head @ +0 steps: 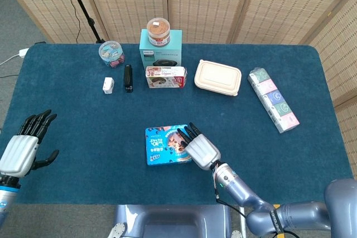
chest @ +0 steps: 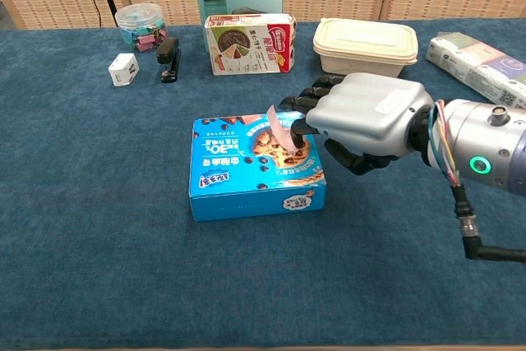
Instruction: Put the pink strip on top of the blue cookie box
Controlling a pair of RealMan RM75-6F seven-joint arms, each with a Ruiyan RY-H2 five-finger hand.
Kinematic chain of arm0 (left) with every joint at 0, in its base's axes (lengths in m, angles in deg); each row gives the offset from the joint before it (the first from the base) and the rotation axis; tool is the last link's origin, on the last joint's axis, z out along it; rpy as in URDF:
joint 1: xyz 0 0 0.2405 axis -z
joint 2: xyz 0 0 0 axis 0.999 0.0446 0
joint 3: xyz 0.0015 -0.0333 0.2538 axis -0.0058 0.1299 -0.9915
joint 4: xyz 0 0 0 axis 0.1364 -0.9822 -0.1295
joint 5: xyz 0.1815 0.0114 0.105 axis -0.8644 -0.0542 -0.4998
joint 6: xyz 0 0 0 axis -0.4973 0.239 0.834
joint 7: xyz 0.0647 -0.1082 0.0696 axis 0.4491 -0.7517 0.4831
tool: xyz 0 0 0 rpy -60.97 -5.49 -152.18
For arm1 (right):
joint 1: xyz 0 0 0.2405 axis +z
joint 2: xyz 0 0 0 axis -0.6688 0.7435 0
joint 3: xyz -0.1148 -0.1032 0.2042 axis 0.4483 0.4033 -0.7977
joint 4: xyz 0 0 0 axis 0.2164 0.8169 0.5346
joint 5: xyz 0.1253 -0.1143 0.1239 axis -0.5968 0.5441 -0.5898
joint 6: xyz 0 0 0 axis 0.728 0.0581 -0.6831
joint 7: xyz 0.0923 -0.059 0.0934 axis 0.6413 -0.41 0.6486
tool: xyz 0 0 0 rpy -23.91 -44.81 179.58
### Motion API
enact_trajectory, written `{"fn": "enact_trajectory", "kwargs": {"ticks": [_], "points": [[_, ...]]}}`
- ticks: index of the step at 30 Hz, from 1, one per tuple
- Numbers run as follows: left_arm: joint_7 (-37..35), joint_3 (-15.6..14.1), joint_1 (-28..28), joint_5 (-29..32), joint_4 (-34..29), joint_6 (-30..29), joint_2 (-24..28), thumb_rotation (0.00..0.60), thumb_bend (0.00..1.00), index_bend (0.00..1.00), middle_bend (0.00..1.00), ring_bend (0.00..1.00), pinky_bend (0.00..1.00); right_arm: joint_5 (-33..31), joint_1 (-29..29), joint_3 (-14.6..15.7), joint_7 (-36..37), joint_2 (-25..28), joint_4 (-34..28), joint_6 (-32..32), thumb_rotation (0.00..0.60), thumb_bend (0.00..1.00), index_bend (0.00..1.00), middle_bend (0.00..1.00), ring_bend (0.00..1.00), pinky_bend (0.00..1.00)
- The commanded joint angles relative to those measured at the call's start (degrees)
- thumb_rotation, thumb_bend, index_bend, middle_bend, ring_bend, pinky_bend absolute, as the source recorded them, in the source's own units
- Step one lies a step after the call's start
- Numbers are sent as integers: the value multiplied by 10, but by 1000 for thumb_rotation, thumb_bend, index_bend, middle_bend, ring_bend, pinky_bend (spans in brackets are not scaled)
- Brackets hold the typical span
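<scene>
The blue cookie box (chest: 246, 170) (head: 162, 144) lies flat on the blue cloth near the table's front middle. My right hand (chest: 362, 117) (head: 199, 147) hovers at the box's right end and has the pink strip (chest: 281, 131) at its index fingertip. The strip stands tilted, its lower end touching the box top. In the head view the hand hides the strip. My left hand (head: 22, 146) hovers far left near the table's front edge, fingers spread, holding nothing.
At the back stand a clip jar (head: 111, 53), a white adapter (head: 108, 85), a black stapler (head: 128, 77), a teal box (head: 162, 48) with a tub on top, a cake carton (head: 165, 77), a beige lunchbox (head: 218, 77) and a tissue pack (head: 273, 98).
</scene>
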Motion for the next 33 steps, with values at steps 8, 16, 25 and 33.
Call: {"fn": "enact_trajectory", "kwargs": {"ticks": [8, 16, 25, 33], "points": [[-5, 2, -2, -1, 0, 1, 1, 600, 299, 0, 0, 0, 0, -6, 2, 4, -9, 1, -3, -5, 600, 840, 288, 0, 0, 0], [-9, 3, -2, -3, 0, 3, 1, 600, 299, 0, 0, 0, 0, 10, 7, 7, -15, -10, -24, -6, 600, 839, 289, 0, 0, 0], [-13, 4, -2, -5, 0, 6, 0, 600, 300, 0, 0, 0, 0, -10, 11, 2, -25, -6, -11, -9, 600, 840, 292, 0, 0, 0], [-9, 4, -2, -7, -2, 7, -1, 600, 300, 0, 0, 0, 0, -32, 10, -3, -23, -1, 6, -12, 600, 840, 303, 0, 0, 0]]}}
